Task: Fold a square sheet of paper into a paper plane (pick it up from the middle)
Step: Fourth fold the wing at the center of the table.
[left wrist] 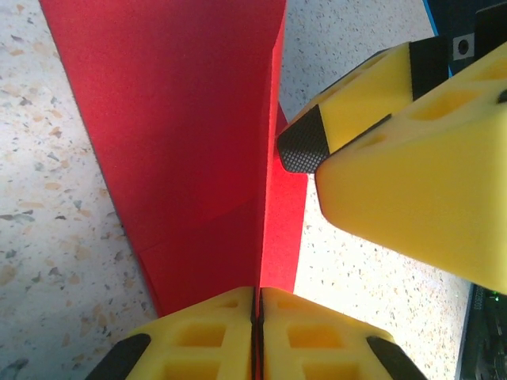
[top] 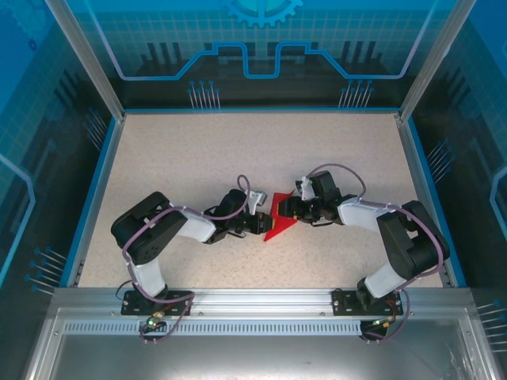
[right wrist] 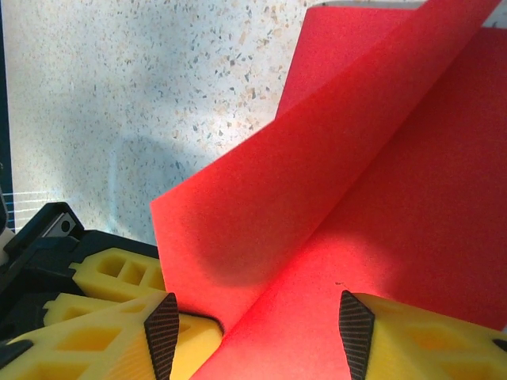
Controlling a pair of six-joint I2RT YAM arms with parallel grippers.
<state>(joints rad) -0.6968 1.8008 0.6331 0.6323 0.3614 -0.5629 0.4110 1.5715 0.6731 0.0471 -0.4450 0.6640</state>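
Table (top: 198, 158): speckled top. Left arm (top: 158, 226) and right arm (top: 396, 229) both reach inward and meet near mid-table, wrists almost head-on.

Paper (top: 276, 221): red, partly folded, lying between the two sets of fingertips.
- From the left wrist it runs straight ahead of the fingers. Its long axis follows the reach and the crease lines up with the seam between the fingers.
- From the right wrist it fans up and away, with one flap lifted off the table and a crease running from between the jaws toward the upper right.

Left gripper (left wrist: 256, 309): narrow, jaws pressed together on the near end of the paper, with a thin red edge caught in the seam.

Right gripper (right wrist: 257, 336): jaws apart and straddling the raised flap, one black pad (right wrist: 162, 336) on each side. I judge it not clamped. Seen from the left wrist, one of its pads sits at the flap's right edge, touching or just beside; I cannot tell which.

Judgement:
- The next move turns on the flap standing between the right jaws. The right gripper is nearer to work it, and the left serves as anchor.
- The opposing yellow fingers are in the way, just beside each other with little room.
- The risks are fingers bumping, or a tug slipping the paper out of the left pinch.
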